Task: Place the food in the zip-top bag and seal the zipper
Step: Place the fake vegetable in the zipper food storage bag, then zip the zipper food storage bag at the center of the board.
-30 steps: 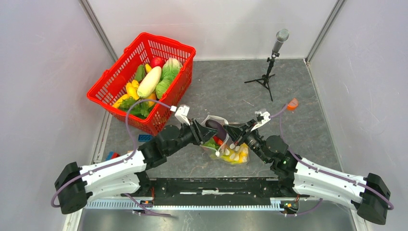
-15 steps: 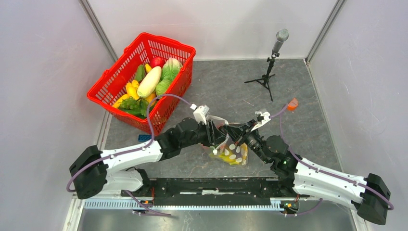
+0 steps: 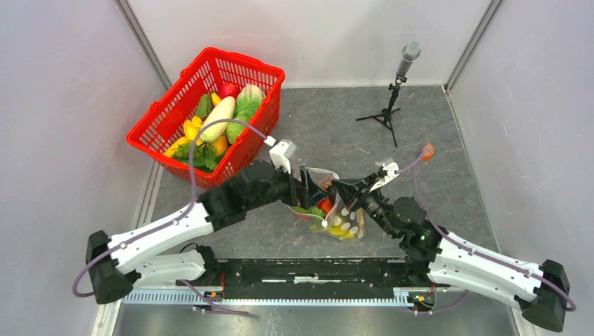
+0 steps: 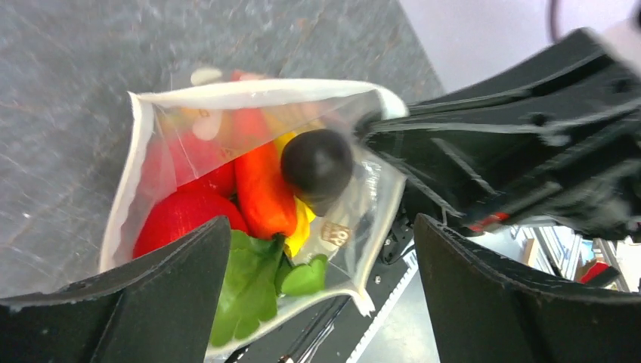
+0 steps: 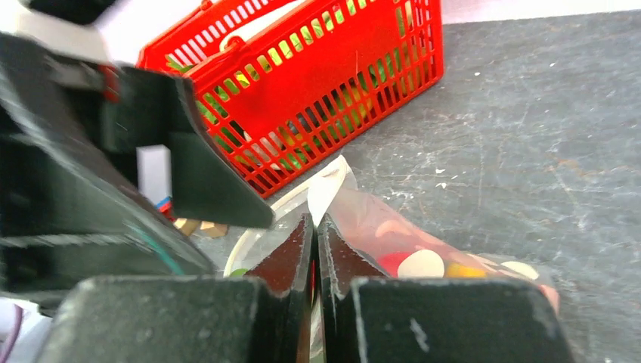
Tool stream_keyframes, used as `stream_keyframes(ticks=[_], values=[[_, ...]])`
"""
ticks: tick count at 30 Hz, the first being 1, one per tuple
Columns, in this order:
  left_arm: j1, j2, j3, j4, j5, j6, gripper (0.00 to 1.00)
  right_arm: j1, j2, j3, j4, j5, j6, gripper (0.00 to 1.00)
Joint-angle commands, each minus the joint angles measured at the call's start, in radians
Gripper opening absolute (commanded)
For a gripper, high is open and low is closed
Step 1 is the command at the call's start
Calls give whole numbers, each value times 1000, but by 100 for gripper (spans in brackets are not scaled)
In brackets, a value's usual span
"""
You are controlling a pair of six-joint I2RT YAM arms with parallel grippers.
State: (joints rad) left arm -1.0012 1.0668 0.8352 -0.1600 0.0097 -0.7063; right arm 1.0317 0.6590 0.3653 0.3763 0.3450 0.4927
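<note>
The tabletop (image 3: 336,126) is dark grey with white scratches. Pale walls (image 3: 63,105) stand around it. A red basket (image 3: 263,122) of toy food sits far left, and a microphone (image 3: 396,91) stands far right. The zip-top bag (image 4: 189,128) lies near the middle. It is clear with white dots, and its mouth is open. Inside are a red tomato (image 4: 181,219), an orange piece (image 4: 261,189), green leaves (image 4: 249,280) and a dark eggplant (image 4: 317,162). The left end effector (image 4: 321,227) is spread wide, holding nothing. The right end effector (image 5: 315,223) pinches the bag's edge tight.

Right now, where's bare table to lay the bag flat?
Bare: far centre, between basket and mic stand; also from the right gripper out to the right wall. Crowded: at the bag, where the left gripper meets it.
</note>
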Motion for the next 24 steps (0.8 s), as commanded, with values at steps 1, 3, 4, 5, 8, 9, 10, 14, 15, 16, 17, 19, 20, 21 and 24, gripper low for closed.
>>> stream_keyframes(ticks=[1,3,4,5,8,9,10,14,15,16,17,19,20,21,24], values=[[-4,-113,108,-140,-90,171,97,-2,-31,117,-74,-36,-146,7],[-1,-147,133,-192,-136,235,100,-2,-28,170,-135,-91,-191,7],[0,-157,142,-222,-153,276,100,-2,-21,200,-164,-125,-209,7],[2,-161,155,-251,-173,312,100,-2,-15,224,-187,-186,-234,7],[37,-160,184,-337,-191,406,100,-2,24,316,-277,-376,-305,7],[58,-160,187,-354,-179,425,100,-2,36,343,-302,-423,-330,7],[78,-163,194,-364,-156,438,100,-3,48,372,-333,-458,-355,7],[175,-206,202,-369,15,495,100,-2,94,453,-481,-463,-447,7],[198,-213,207,-378,104,524,100,-2,100,462,-502,-461,-471,7],[216,-215,215,-397,179,546,100,-2,106,469,-520,-461,-484,7],[227,-214,220,-418,241,575,100,-2,109,472,-530,-463,-515,7],[230,-198,226,-461,348,613,100,-2,117,477,-554,-483,-560,7],[230,-180,229,-484,404,629,100,-2,121,477,-564,-484,-580,8],[230,-164,229,-506,450,641,100,-2,124,477,-569,-477,-590,8],[230,-115,208,-548,554,682,100,-2,134,469,-583,-497,-647,9]])
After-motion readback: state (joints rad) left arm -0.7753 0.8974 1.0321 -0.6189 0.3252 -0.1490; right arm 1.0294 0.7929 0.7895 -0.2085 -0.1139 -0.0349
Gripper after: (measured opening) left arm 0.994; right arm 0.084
